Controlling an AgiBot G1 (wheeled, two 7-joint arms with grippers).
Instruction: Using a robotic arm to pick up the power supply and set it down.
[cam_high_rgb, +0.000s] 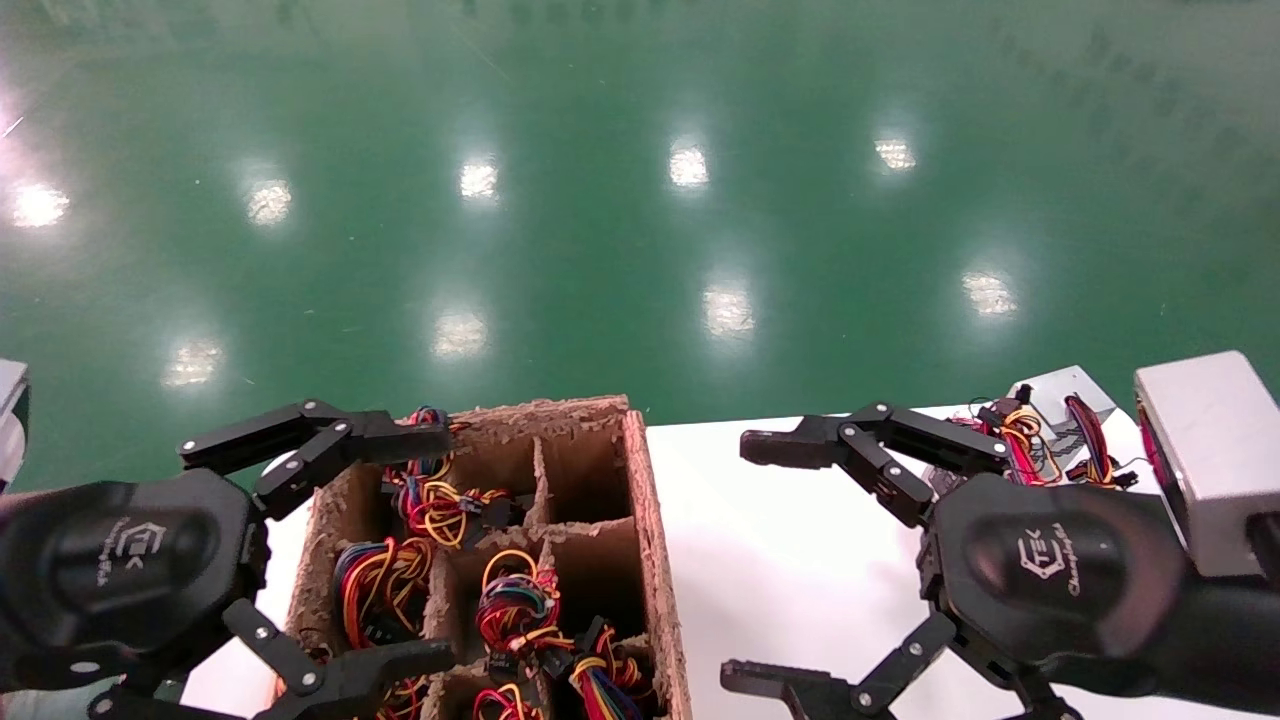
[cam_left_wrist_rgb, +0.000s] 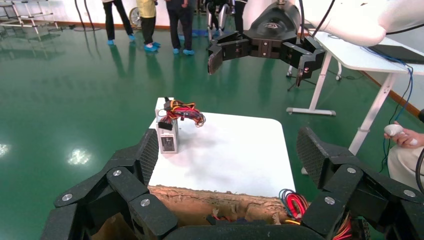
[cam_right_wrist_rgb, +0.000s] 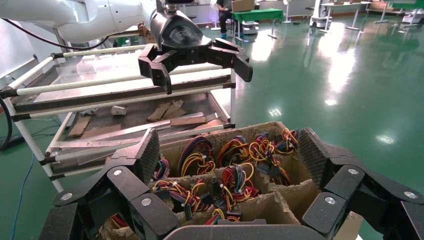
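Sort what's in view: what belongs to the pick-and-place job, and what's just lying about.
Job:
- power supply, standing alone on the white table
- cardboard box of wired power supplies
- left gripper, open over the box
- right gripper, open over the table

Lying about:
- rack with scraps
- people standing behind

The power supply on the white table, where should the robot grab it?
Probably across the two flat metal sides of the power supply, coming down from above. It stands upright near the edge of the white table, with its wires bunched on top, so the right gripper, jaws open, should close below them.
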